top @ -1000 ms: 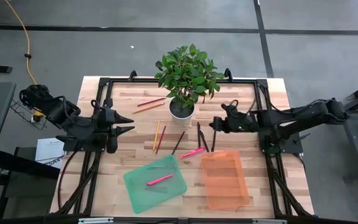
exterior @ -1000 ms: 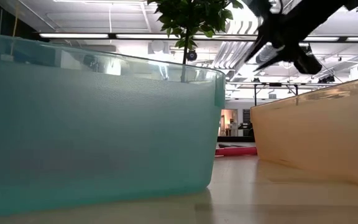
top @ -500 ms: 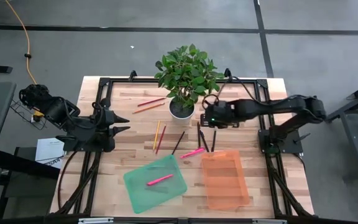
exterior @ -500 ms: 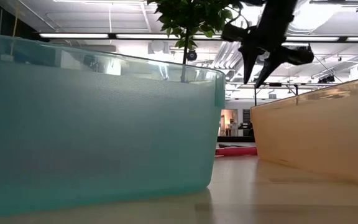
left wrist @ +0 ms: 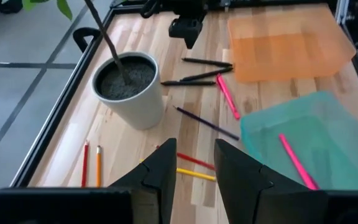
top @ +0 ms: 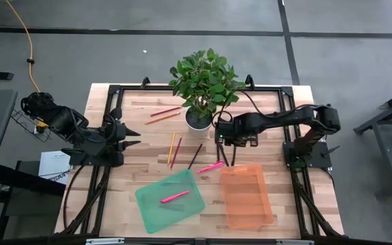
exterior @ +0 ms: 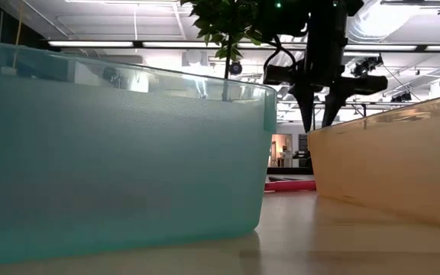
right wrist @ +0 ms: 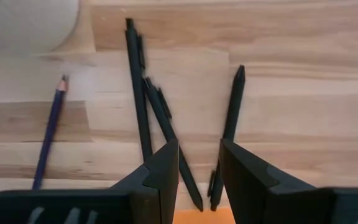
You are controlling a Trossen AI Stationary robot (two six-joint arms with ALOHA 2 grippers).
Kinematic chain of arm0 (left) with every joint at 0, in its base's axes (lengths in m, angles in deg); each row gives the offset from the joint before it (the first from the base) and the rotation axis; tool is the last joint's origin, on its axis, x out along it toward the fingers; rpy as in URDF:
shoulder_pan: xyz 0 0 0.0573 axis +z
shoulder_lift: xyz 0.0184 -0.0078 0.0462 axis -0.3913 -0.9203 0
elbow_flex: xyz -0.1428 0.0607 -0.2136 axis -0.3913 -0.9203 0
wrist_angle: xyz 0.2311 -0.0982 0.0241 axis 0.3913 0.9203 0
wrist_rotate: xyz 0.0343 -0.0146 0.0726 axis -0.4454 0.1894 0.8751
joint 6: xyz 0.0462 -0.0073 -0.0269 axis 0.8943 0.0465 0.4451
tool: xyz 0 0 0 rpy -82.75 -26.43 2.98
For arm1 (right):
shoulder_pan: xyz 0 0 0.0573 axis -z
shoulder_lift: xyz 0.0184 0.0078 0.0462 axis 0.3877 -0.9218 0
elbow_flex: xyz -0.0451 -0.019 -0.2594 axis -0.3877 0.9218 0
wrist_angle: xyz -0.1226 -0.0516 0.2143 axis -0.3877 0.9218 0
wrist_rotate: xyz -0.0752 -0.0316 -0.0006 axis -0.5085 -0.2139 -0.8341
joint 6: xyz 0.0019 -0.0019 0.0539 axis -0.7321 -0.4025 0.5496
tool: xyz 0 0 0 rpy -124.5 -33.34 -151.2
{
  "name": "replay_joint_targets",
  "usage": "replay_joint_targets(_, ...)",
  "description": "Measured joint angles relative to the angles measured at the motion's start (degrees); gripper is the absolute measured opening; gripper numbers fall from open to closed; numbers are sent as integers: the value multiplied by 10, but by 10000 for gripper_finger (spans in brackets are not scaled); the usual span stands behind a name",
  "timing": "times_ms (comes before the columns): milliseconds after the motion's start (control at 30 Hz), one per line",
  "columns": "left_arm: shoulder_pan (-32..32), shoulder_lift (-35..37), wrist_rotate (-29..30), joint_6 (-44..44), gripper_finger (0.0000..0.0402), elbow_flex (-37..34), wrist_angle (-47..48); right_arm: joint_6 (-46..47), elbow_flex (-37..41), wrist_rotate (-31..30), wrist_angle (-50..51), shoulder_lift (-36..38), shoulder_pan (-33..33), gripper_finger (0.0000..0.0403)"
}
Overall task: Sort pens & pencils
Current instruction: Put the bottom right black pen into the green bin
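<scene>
Right gripper (top: 220,141) hangs open, empty, over black pens (right wrist: 143,93).

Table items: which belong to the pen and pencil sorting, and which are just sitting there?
Job:
black pens, under the open right gripper
pink pens, one in the green tray
pencils
orange tray

Lying about:
potted plant
left gripper, waiting at the table's left edge

Light butcher-block table (top: 291,102) with black metal frame, standing on grey floor (top: 114,54) crossed by dark seam lines. Orange cable (top: 24,34) runs across floor at upper left. Low view: open hall behind, white ceiling with long fluorescent strip lights (exterior: 128,43) and exposed ducting.
</scene>
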Motion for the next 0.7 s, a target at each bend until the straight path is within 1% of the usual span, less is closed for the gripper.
replay_joint_targets(367, 0, 0, -11, 0, 97, 0, 28, 5, 1, 40, 8, -40, 0, 106)
replay_joint_targets(500, 0, 0, -17, 3, 97, 0, 32, 7, 13, 50, -2, -48, 0, 106)
replay_joint_targets(633, 0, 3, -24, 7, 97, 0, 32, 32, 48, 62, -38, -45, 0, 106)
replay_joint_targets(700, 0, 6, -24, 9, 97, 0, 33, 33, 63, 72, -76, -44, 0, 106)
